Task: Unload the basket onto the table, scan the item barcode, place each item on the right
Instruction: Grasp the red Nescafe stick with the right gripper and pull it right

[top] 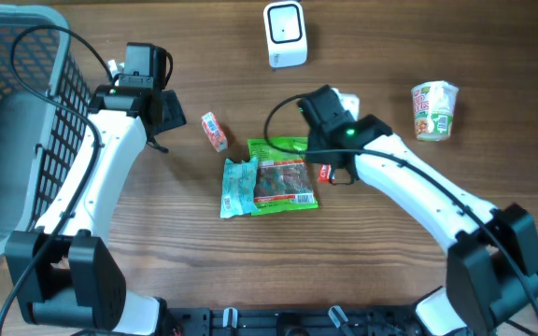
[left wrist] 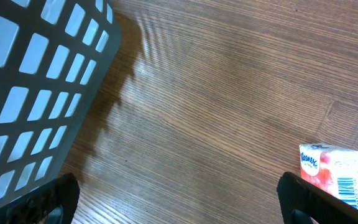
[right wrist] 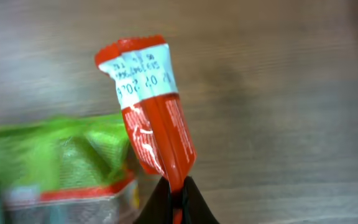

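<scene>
Red sachet [right wrist: 151,118] pinched at its tail between clenched right fingers [right wrist: 155,214]; left fingers [left wrist: 48,202] splayed, empty.

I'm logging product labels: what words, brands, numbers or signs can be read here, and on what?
On the red packet: white label with dark printed digits, too blurred to read.
On the pink-and-white packet: blue script word beside a barcode, not legible.
On the noodle cup and green bag: lettering too small.
Nothing here can be quoted with confidence.
</scene>
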Robot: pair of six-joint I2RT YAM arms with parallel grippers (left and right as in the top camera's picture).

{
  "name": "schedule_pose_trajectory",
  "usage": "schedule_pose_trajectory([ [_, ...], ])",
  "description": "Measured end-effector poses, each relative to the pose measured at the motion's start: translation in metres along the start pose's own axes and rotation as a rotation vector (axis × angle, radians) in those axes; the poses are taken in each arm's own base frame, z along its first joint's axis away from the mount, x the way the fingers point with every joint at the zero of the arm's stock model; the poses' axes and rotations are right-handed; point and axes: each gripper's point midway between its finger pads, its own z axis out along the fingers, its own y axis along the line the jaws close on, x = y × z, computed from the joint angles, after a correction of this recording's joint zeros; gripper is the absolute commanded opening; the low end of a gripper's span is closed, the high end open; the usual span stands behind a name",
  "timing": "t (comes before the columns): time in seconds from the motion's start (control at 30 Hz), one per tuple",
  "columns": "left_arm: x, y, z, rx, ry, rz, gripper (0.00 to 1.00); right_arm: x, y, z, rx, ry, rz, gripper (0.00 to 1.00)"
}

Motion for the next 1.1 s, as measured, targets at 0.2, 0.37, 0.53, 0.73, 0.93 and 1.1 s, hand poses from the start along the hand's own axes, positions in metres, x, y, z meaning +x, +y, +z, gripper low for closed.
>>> schedule_pose_trajectory([
  [0.2, 0.0, 0.0, 0.0, 0.0, 0.0, 0.0, 1.0, 0.033, -0.011, 0.035, 0.028, 0.079, 0.175, 0.89],
  [0.37, 0.0, 0.0, 0.0, 0.0, 0.001, 0.0, 1.0, 0.025, -0.006, 0.027, -0.002, 0.059, 0.125, 0.75],
  [0.53, 0.0, 0.0, 0.0, 0.0, 0.0, 0.0, 1.0, -0.003, -0.011, -0.002, -0.048, -0.006, 0.118, 0.3],
  [0.73, 0.0, 0.0, 0.0, 0.0, 0.001, 0.0, 1.0, -0.015, -0.019, 0.003, -0.052, -0.035, 0.041, 0.43],
  [0.93, 0.0, 0.0, 0.0, 0.0, 0.0, 0.0, 1.0, -0.024, 0.001, 0.023, -0.103, -0.077, -0.183, 0.4],
  [1.1, 0.0, 0.0, 0.0, 0.0, 0.001, 0.0, 1.0, -0.007, -0.004, 0.055, -0.061, -0.006, -0.242, 0.22],
])
